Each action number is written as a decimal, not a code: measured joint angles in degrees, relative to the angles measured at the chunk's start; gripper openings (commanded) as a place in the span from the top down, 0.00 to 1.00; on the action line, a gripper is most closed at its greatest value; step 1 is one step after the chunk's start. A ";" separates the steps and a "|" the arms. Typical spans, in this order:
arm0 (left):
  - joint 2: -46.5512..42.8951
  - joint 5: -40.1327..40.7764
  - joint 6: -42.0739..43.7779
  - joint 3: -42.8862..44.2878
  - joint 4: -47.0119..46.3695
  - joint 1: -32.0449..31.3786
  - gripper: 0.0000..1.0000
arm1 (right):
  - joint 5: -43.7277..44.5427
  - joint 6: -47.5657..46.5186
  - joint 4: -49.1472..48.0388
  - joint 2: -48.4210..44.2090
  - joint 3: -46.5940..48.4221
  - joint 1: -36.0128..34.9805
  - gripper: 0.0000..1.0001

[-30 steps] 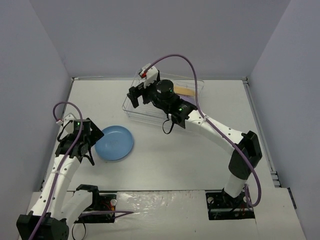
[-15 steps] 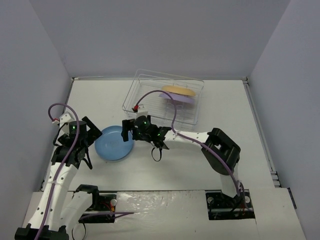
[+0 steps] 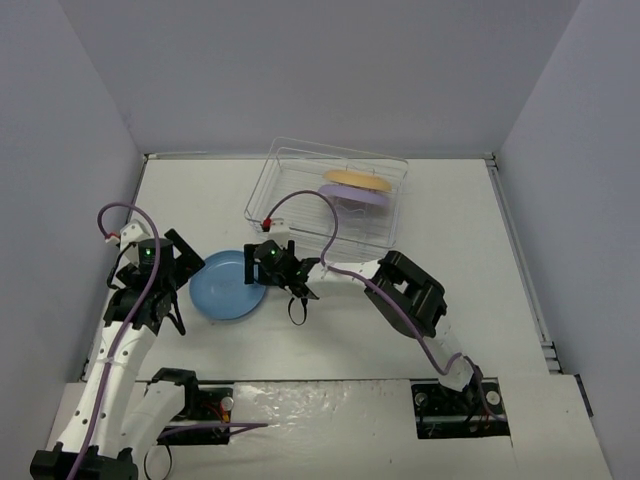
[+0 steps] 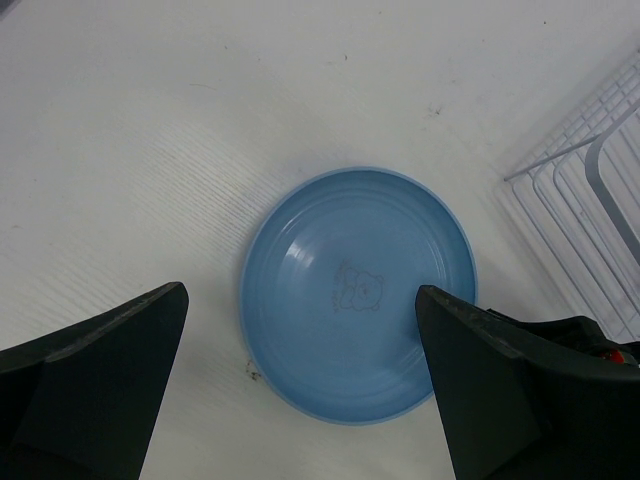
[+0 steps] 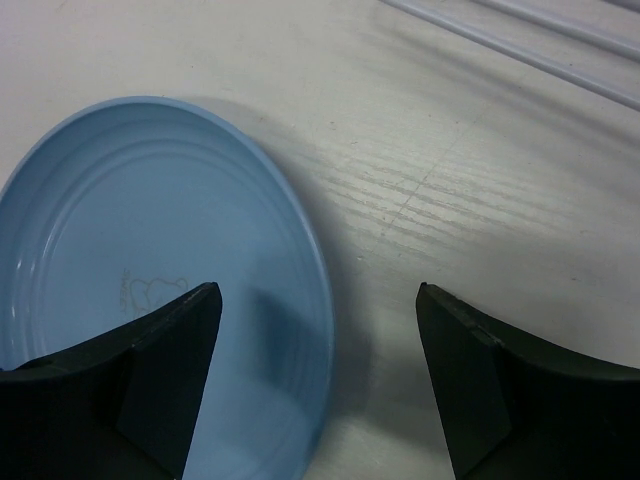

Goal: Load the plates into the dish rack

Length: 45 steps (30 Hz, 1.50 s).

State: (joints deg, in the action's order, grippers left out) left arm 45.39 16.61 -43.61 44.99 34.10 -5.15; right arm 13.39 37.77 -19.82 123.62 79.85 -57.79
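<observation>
The light blue plate [image 3: 228, 285] lies flat on the table between both grippers. My left gripper [image 3: 180, 272] hovers open at its left side; in the left wrist view the blue plate [image 4: 358, 295] sits just beyond the fingers [image 4: 90, 390]. My right gripper [image 3: 258, 265] is low at the plate's right edge, open. In the right wrist view the blue plate's [image 5: 150, 280] right rim runs between the wide-apart fingertips of the right gripper [image 5: 318, 290], untouched. The yellow-orange plate [image 3: 356, 180] and the lavender plate [image 3: 355, 196] stand in the dish rack [image 3: 290, 195] at the back.
The rack's wires show at the right of the left wrist view [image 4: 590, 190] and along the top of the right wrist view [image 5: 520, 40]. Purple cables loop over both arms. Grey walls close the table on three sides.
My right arm has swung from the dish rack down to the blue plate's right rim, and its jaws have narrowed a little. The left arm has shifted only slightly.
</observation>
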 measured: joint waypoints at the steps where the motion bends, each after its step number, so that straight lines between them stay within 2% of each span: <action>1: 0.00 0.01 0.01 0.00 -0.11 0.00 0.03 | 0.01 0.01 -0.08 0.16 0.07 -0.01 0.37; 8: 0.31 0.43 0.08 0.00 -0.35 0.00 0.03 | 0.10 0.68 -0.52 0.81 0.09 -0.04 0.63; 16: 0.31 1.30 0.08 -0.22 -0.57 0.00 0.03 | 0.16 1.22 -1.11 0.97 -0.84 -0.35 0.98; 21: 0.31 1.58 0.06 -0.65 -0.57 0.02 0.03 | 0.23 0.63 -3.75 -0.23 -2.63 -0.51 1.00; 24: 0.19 1.76 0.06 -0.66 -0.54 0.02 0.03 | 1.09 -3.84 -4.58 -3.32 -5.46 -0.93 1.00; 35: -5.75 3.91 0.56 -0.63 -0.35 0.02 0.03 | 7.56 -37.93 -4.92 -27.91 -8.85 -3.36 1.00; 40: -9.21 5.13 1.26 -0.66 -0.73 0.02 0.03 | 12.74 -59.65 -7.68 -37.49 -8.13 -3.42 1.00; 45: -9.39 6.04 2.59 -0.66 -1.97 0.02 0.03 | 12.16 -87.55 -9.12 -40.26 -7.09 -2.15 1.00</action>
State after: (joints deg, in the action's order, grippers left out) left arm 36.00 22.65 -41.02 44.33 32.14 -5.13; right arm 25.56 -49.79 -28.93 83.36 72.76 -59.93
